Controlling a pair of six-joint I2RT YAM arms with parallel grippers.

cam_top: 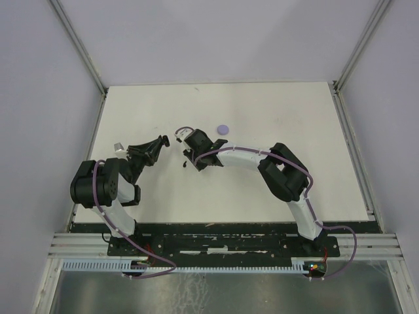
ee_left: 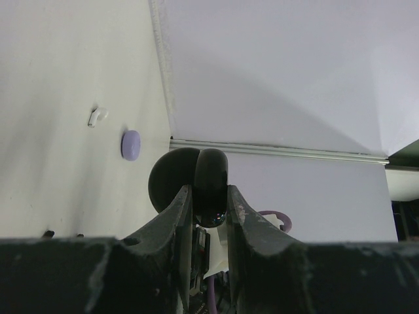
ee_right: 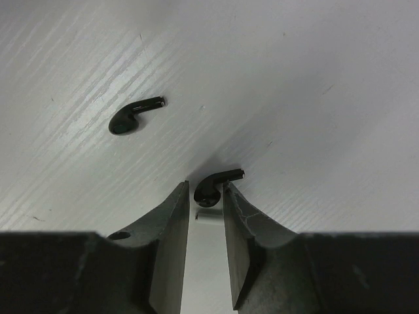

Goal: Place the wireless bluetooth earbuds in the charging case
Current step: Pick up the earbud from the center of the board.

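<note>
My left gripper [cam_top: 152,149] is shut on the black charging case [ee_left: 200,175], a round clamshell held edge-up off the table with its two halves spread. Two black earbuds lie on the white table in the right wrist view. One earbud [ee_right: 213,188] lies between the tips of my right gripper [ee_right: 206,193], touching the right finger, with a thin gap to the left one. The other earbud [ee_right: 134,116] lies free to the upper left. My right gripper [cam_top: 188,159] reaches low over the table middle, just right of the case. A white earbud [ee_left: 97,116] lies further off.
A lilac disc [cam_top: 223,129] lies on the table [cam_top: 275,131] behind my right gripper, and the lilac disc [ee_left: 131,144] also shows near the white bud. Metal frame posts and pale walls bound the table on the left, right and back.
</note>
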